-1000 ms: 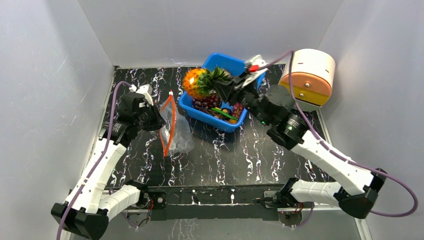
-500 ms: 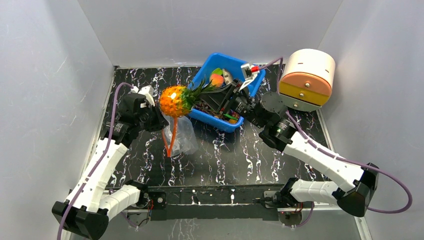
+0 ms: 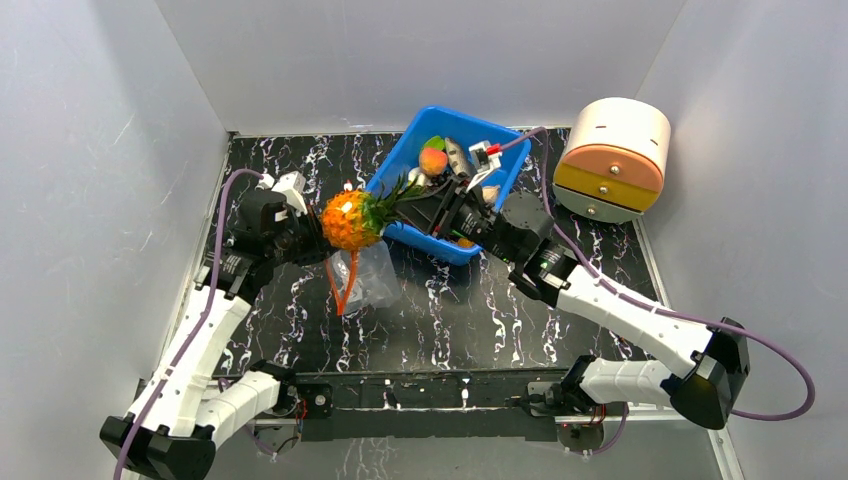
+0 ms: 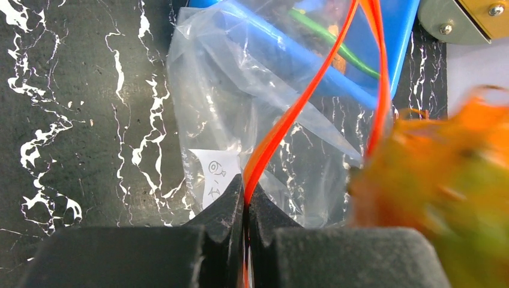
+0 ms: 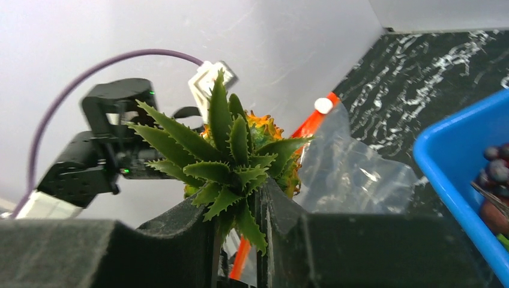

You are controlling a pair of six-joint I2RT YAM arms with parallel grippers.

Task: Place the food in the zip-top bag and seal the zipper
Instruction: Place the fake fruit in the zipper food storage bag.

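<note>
My left gripper (image 4: 245, 201) is pinched together on the zipper (image 4: 298, 111), holding one lip of the zip-top bag (image 3: 368, 275) up near the left edge of the tabletop (image 3: 480, 310). The two orange strips stand apart, so the mouth gapes, and the clear body sags onto the surface. My right gripper (image 5: 259, 207) is clamped on the green leaves (image 5: 231, 150) of the pineapple (image 3: 345, 222), which hangs sideways in the air just over the bag's mouth, fruit end toward my left arm. In the left wrist view it is only an orange blur beside the strip. Toward the far edge, the blue bin (image 3: 497, 135) holds a peach (image 3: 433, 160) and grapes (image 5: 495, 171).
</note>
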